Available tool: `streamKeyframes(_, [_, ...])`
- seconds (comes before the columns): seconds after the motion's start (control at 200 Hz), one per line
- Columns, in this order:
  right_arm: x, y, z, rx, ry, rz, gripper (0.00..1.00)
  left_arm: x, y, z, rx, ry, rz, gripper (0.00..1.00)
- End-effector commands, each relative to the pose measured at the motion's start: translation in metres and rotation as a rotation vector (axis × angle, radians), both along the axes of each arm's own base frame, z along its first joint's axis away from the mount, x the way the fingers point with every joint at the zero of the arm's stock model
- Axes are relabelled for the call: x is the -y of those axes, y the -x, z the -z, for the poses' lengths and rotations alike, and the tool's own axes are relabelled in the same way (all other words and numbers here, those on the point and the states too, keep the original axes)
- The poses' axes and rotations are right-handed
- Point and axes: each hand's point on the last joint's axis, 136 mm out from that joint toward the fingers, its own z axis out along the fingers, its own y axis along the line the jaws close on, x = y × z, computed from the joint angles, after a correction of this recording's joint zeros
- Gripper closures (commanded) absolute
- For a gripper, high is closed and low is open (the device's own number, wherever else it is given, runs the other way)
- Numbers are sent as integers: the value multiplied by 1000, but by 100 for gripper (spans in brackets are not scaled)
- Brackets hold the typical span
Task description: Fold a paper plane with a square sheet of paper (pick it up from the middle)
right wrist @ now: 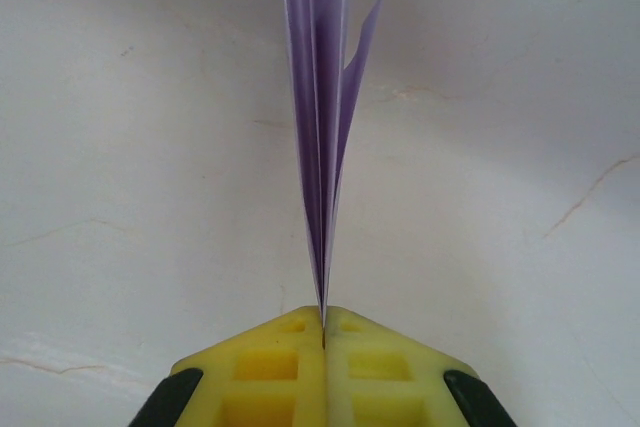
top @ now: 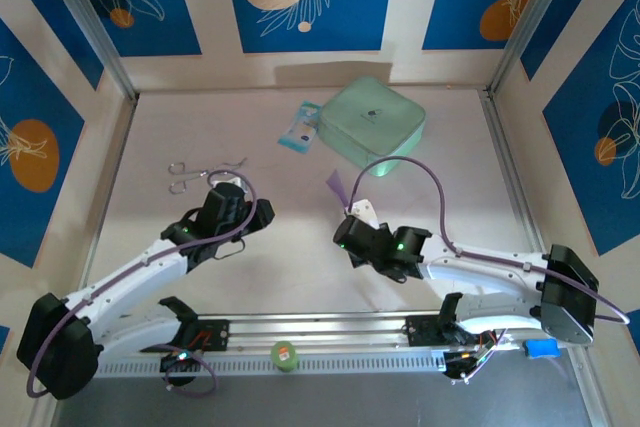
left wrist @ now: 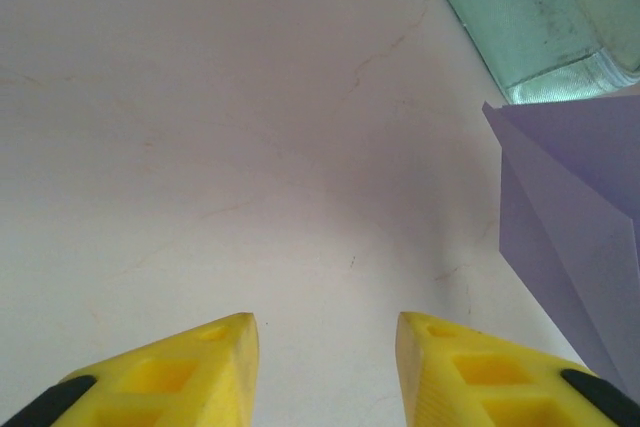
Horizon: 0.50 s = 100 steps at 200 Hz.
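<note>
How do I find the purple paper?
Find the big mint-green case at the back. Just in front of it, the right end effector pinches the purple paper. Nothing else nearby is a thin, folded purple sheet.

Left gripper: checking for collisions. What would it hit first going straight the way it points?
Likely bare table ahead of the left gripper; the lavender paper and mint-green case sit right of its line, depth unclear.
</note>
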Motion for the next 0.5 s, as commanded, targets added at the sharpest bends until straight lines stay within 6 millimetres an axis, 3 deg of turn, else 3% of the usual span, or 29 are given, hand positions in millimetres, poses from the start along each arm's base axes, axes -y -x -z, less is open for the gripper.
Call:
streamKeyframes(0.0, [10, -4, -5, 32, 74, 49, 98, -13, -2, -6, 31, -48, -20, 56])
streamKeyframes(0.32, [1, -2, 8, -8, 179, 10, 97, -41, 2, -15, 69, -93, -101, 51])
streamKeyframes(0.495, [-14, 3, 26, -77, 250, -54, 97, -50, 5, -16, 82, -96, -124, 51])
